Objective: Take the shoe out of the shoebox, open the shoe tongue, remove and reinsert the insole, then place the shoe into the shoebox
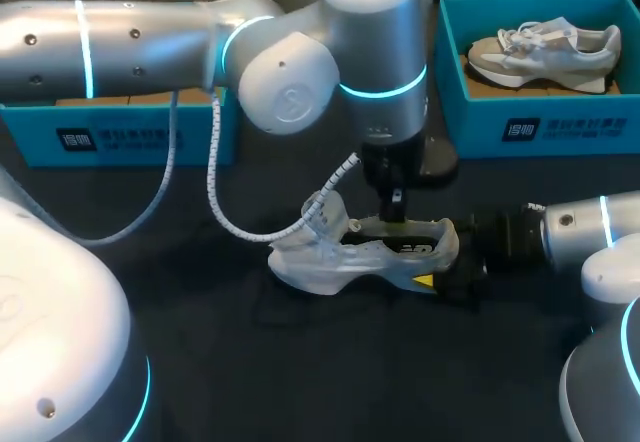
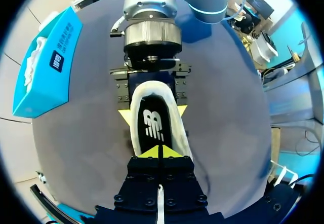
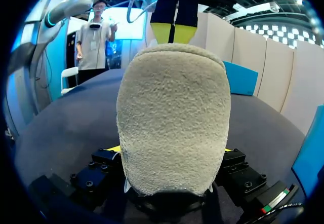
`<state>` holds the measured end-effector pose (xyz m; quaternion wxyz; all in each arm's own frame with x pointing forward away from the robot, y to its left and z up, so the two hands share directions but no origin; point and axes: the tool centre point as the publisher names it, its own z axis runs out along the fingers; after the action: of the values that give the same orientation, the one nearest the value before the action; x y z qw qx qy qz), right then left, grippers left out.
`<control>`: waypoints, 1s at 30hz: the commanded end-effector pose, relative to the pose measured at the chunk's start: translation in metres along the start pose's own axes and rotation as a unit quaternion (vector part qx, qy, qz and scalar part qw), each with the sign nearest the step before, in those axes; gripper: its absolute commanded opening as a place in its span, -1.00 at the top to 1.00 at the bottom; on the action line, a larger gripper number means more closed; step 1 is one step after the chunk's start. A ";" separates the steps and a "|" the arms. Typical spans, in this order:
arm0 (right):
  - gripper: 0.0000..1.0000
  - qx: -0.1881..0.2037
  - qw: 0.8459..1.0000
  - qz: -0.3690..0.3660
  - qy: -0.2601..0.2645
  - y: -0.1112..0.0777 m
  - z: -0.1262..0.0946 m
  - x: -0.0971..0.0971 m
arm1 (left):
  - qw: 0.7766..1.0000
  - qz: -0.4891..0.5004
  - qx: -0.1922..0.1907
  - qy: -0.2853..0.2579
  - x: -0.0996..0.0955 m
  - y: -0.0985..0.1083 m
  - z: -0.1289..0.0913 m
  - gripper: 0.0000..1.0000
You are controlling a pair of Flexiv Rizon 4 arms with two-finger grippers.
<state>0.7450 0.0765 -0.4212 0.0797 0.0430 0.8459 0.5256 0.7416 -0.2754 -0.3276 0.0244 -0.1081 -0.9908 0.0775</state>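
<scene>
**Heel braced, other hand down in the shoe**

Nearest, the right hand [image 3: 170, 149] is clamped across the heel of the shoe [image 1: 345, 257], one yellow tip on each side. I judge the grip is there to brace the shoe against the pull of insole work. The shoe lies on the dark counter [image 1: 300, 362], out of its box, with the toe pointing away from the right arm and the mouth facing up.

Just beyond the heel, the left hand [image 2: 159, 151] comes straight down into that mouth. Its tips are drawn together, narrow, at the black insole [image 2: 152, 125]. I cannot tell whether an edge of the insole is pinched between them. The upright approach suits lifting the insole out or pressing it flat.

Farther back stand two blue boxes. The right shoebox [image 1: 480, 127] holds a second shoe [image 1: 545, 50]. The left shoebox [image 1: 120, 140] sits partly behind the left arm, probably where this shoe returns.
</scene>
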 end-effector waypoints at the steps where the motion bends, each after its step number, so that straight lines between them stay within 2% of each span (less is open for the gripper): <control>1: 1.00 0.004 1.000 0.000 0.000 -0.001 0.004 -0.001 | 1.000 0.000 -0.016 0.003 -0.005 -0.012 0.016 1.00; 7: 1.00 0.004 1.000 0.000 0.000 -0.001 0.004 -0.001 | 1.000 0.009 -0.025 0.012 -0.001 -0.017 0.033 1.00; 14: 1.00 0.004 1.000 0.000 0.000 -0.001 0.004 -0.001 | 0.999 0.019 -0.036 0.010 0.004 -0.008 0.051 1.00; 18: 1.00 0.004 1.000 0.000 0.000 -0.001 0.004 -0.001 | 0.999 0.023 -0.030 0.014 0.006 -0.004 0.053 1.00; 24: 1.00 0.004 1.000 0.000 0.000 -0.001 0.004 -0.001 | 0.998 0.022 -0.022 0.050 0.007 -0.002 0.052 1.00; 30: 1.00 0.004 1.000 0.000 0.000 -0.001 0.004 -0.001 | 0.998 0.024 -0.031 0.046 0.012 0.003 0.059 0.98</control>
<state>0.7450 0.0765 -0.4212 0.0797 0.0430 0.8459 0.5257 0.7295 -0.2792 -0.3837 0.0675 -0.1353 -0.9875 0.0442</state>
